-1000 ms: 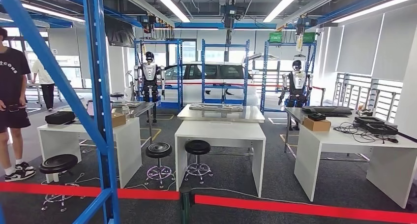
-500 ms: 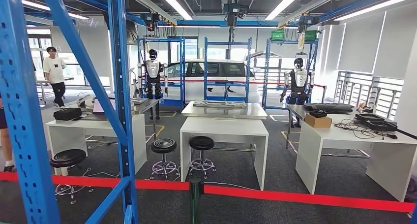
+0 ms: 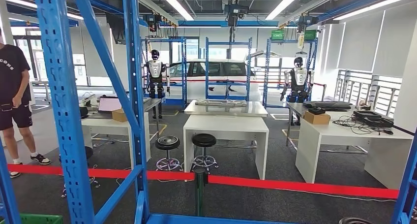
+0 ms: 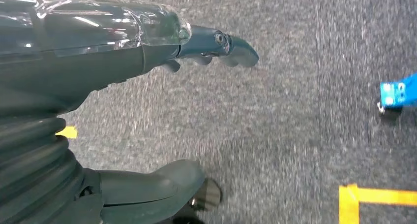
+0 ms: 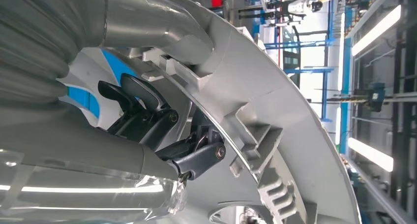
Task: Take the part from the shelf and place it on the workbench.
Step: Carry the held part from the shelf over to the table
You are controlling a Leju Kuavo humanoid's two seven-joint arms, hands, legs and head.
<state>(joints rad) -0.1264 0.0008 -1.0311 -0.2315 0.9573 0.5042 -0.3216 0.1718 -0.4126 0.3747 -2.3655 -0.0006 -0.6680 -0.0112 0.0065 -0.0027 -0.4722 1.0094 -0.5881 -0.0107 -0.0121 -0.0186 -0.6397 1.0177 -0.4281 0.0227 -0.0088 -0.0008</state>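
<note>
Right robot hand [image 5: 147,120] grasping a grey ribbed part [image 5: 275,130], left robot hand [image 4: 147,111] released above carpet floor [image 4: 295,111], blue shelf [image 3: 64,106] frame near.

Blue shelf uprights [image 3: 64,111] stood close in the foreground, a red barrier tape [image 3: 275,183] stretched across behind them. Beyond it sat a white workbench [image 3: 227,126] with two black stools [image 3: 186,142] beside it. Further back, two humanoid robots [image 3: 156,72] flanked a white car [image 3: 216,74]. A person in a black shirt [image 3: 14,86] stood at far left.
</note>
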